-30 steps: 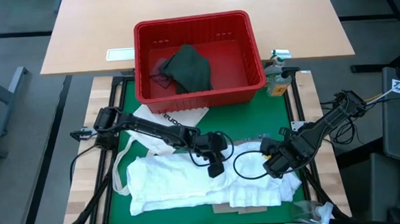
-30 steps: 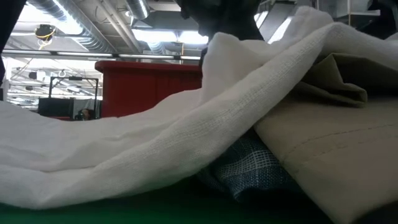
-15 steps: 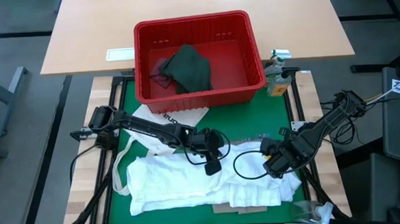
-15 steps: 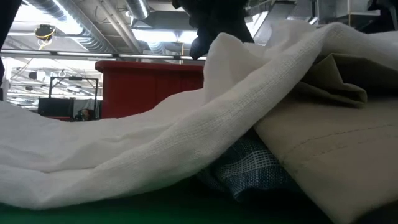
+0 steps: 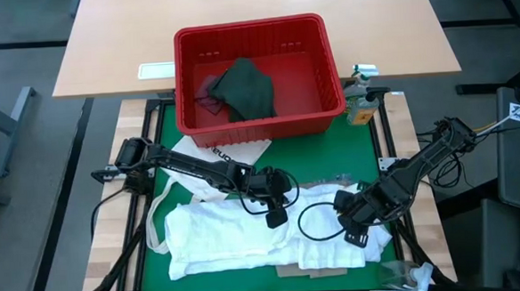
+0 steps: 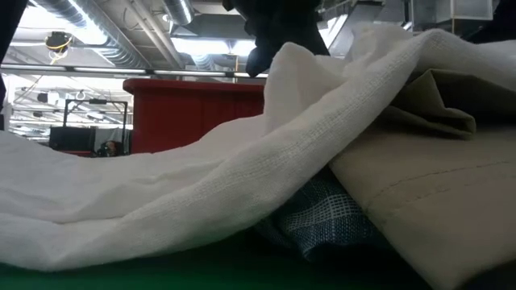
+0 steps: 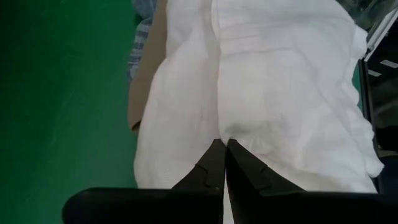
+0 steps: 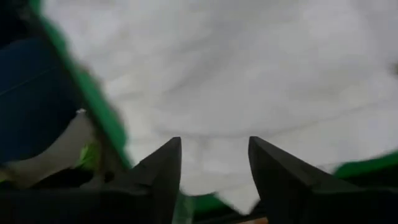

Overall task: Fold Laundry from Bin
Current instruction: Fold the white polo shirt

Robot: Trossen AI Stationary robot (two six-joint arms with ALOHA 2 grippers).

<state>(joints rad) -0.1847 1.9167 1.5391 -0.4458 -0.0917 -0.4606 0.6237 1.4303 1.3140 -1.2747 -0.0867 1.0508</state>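
A large white shirt [image 5: 247, 235] lies spread on the green mat, over a tan shirt [image 6: 435, 185] and a blue-striped cloth [image 6: 322, 213]. My left gripper [image 5: 277, 218] is shut, empty, above the white shirt near its middle, and the cloth lies unlifted under it. My right gripper [image 5: 353, 223] hangs open over the shirt's right end [image 8: 211, 81], pointing down. The red bin [image 5: 260, 119] stands at the mat's far edge with a dark green-grey top [image 5: 244, 88] lying on its floor. My left gripper holds nothing between its two shut fingers, slanting down from the table's left. No fold of the shirt is lifted. My right gripper: its fingers do not touch the shirt.
A white tote bag with black lettering [image 5: 229, 151] lies between the bin and the shirt, its straps [image 5: 157, 218] trailing left. A bottle [image 5: 360, 105] stands right of the bin. A black cable loop [image 5: 313, 221] hangs over the shirt. A crumpled clear wrapper [image 5: 409, 276] sits at the near right corner.
My right gripper has tipped to point more steeply down over the shirt's right end, and its fingers stand wider apart than before. The white shirt stays unlifted under my left gripper.
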